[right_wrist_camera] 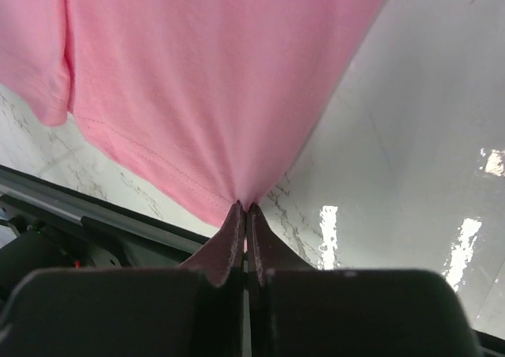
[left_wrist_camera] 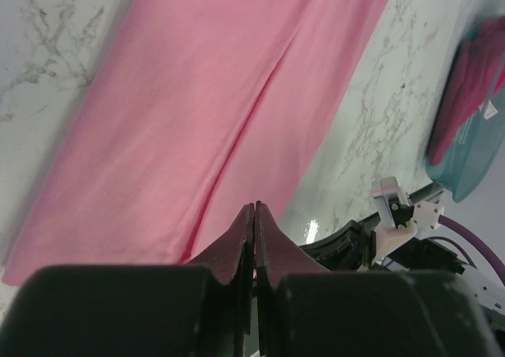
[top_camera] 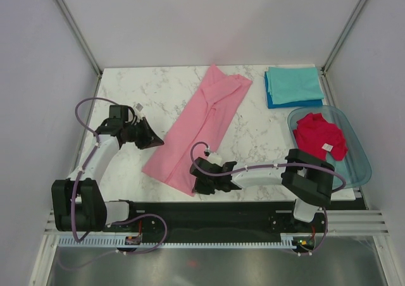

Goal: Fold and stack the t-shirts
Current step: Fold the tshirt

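Both end effectors are pressed together: my right end effector [right_wrist_camera: 245,208] pinches the pink t-shirt [top_camera: 209,118] at its near corner, my left end effector [left_wrist_camera: 254,207] sits at its left edge.

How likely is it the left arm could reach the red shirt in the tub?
Probably not. The red shirt lies in the tub at the far right, and the right arm stretches across between; the left tool sits by the pink shirt.

A white marble-patterned desk [top_camera: 164,90] carries a long light pink cloth t-shirt [top_camera: 202,124] diagonally across its middle, a folded teal-and-blue t-shirt stack [top_camera: 292,87] at its far right corner, and a clear bluish plastic tub [top_camera: 357,162] along its right edge.
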`<state>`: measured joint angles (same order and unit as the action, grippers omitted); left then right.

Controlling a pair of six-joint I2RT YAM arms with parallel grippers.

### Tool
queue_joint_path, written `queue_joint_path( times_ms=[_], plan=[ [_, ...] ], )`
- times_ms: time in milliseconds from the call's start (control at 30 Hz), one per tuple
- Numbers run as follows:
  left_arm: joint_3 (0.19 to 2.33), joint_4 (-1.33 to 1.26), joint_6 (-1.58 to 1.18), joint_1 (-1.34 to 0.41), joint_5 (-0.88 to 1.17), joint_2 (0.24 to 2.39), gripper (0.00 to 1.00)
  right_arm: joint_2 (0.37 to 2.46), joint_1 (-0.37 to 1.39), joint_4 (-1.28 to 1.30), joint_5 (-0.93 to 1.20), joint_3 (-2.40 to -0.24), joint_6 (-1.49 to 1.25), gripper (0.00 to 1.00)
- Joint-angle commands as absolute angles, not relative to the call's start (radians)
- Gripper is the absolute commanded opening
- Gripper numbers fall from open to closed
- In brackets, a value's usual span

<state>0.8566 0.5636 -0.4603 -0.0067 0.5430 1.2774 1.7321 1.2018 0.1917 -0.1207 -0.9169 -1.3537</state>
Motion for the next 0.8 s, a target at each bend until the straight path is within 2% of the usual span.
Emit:
queue_joint_path(
  times_ms=[0,133,200,300,400,567,767],
  plan=[
    [0.845,0.531,-0.407,-0.008,0.673,1.246,0.07,1.715,1.206,0.216,-0.112,-0.896,-1.307,0.01],
    [0.831,0.546,-0.438,-0.099,0.687,1.212,0.09,1.64,1.187,0.29,-0.092,-0.855,-1.258,0.0],
    [0.816,0.545,-0.471,-0.173,0.617,1.171,0.12,1.605,1.177,0.308,-0.054,-0.806,-1.215,0.0],
    [0.81,0.545,-0.564,-0.423,0.508,1.154,0.19,1.527,1.141,0.382,-0.038,-0.743,-1.178,0.0],
    [0.749,0.499,-0.664,-0.486,0.499,1.121,0.2,1.403,1.109,0.488,-0.077,-0.692,-1.151,0.0],
    [0.655,0.489,-0.699,-0.495,0.44,1.052,0.27,1.235,1.06,0.569,-0.077,-0.572,-1.137,0.0],
    [0.582,0.47,-0.781,-0.652,0.347,1.085,0.33,1.114,1.023,0.638,-0.075,-0.522,-1.109,0.0]
  ],
)
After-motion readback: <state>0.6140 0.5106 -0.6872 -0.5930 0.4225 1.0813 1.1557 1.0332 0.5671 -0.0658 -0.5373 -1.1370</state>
